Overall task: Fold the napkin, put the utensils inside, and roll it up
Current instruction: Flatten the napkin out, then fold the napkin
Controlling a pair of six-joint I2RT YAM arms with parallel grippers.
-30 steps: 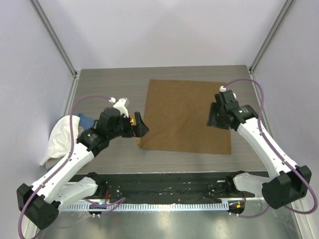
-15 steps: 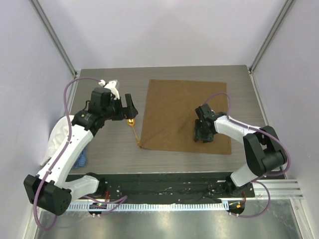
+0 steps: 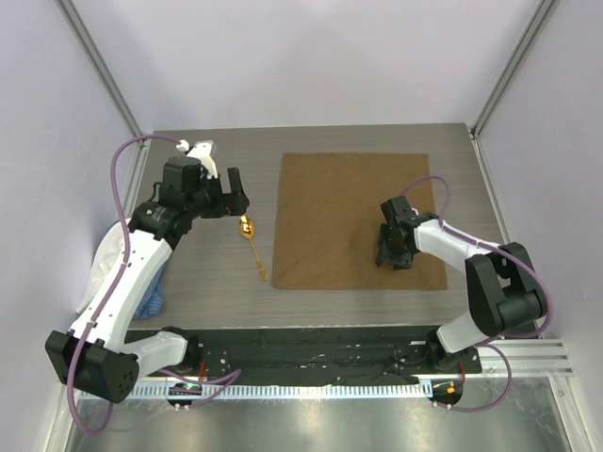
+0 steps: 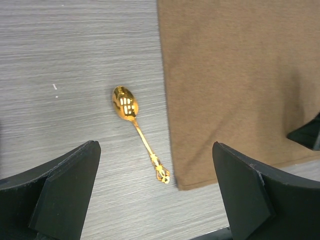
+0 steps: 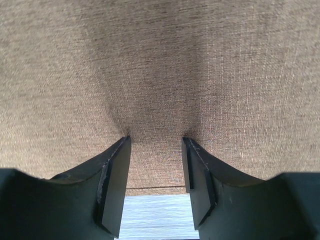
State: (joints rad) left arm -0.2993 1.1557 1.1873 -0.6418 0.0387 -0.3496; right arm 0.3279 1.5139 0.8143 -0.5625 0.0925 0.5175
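Note:
The tan-brown napkin (image 3: 344,217) lies flat on the grey table, right of centre; in the left wrist view the napkin (image 4: 240,70) fills the upper right. A small gold spoon (image 3: 251,242) lies on the bare table just left of the napkin's left edge, bowl pointing away. My left gripper (image 3: 229,193) hovers open behind the spoon (image 4: 136,125), touching nothing. My right gripper (image 3: 393,250) stands on the napkin near its front right part. Its fingertips (image 5: 125,142) press into the cloth (image 5: 160,75), partly open, with flat fabric between them.
A white cloth (image 3: 109,262) and a blue cloth (image 3: 151,299) lie bunched at the table's left edge beside the left arm. A black strip (image 3: 311,347) runs along the near edge. Grey walls close in both sides.
The left gripper rose and pulled back and left, leaving the spoon uncovered on the table. The right gripper came down onto the napkin, and the napkin slid slightly to the right.

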